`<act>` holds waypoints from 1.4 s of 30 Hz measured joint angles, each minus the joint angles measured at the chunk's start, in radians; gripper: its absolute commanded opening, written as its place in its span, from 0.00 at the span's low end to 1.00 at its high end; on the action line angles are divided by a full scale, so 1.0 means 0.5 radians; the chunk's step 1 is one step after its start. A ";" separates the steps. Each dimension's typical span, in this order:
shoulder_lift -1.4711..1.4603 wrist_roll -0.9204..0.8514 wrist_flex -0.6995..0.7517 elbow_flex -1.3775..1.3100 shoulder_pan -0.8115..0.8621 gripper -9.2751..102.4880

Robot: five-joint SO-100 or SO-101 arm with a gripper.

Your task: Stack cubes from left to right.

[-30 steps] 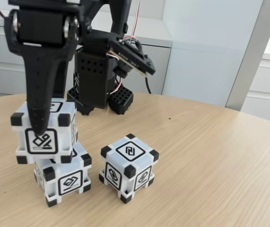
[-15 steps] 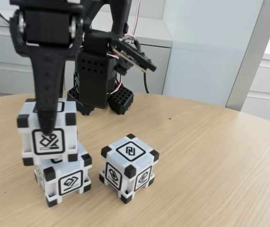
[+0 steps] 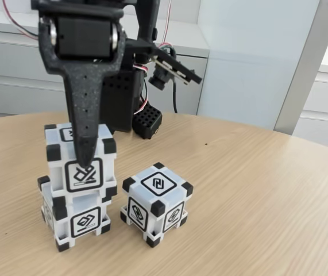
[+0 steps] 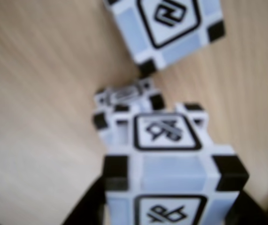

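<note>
I read the jaws as closed on the upper cube: in the fixed view one black finger lies flat down its front face, and in the wrist view dark finger shapes flank the same cube at its lower corners. The gripper hangs from the arm straight above this cube.

I take the lower cube as my reference. It stands on the wooden table at the left of the fixed view. The upper cube is held over it, turned relative to it and not yet set down square. In the wrist view, part of the lower cube projects from behind the held one; that view is blurred, so I cannot judge the alignment more closely.

To the right of the lower cube, just beside it but not touching, the third cube rests on the table, turned so that one vertical edge faces the camera. In the wrist view it lies beyond these two cubes, near the top edge.
</note>
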 measured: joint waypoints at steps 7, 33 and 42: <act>0.000 0.184 0.003 0.000 0.031 0.08; 0.009 0.347 0.000 0.095 0.021 0.37; 0.092 0.433 0.000 0.098 0.021 0.43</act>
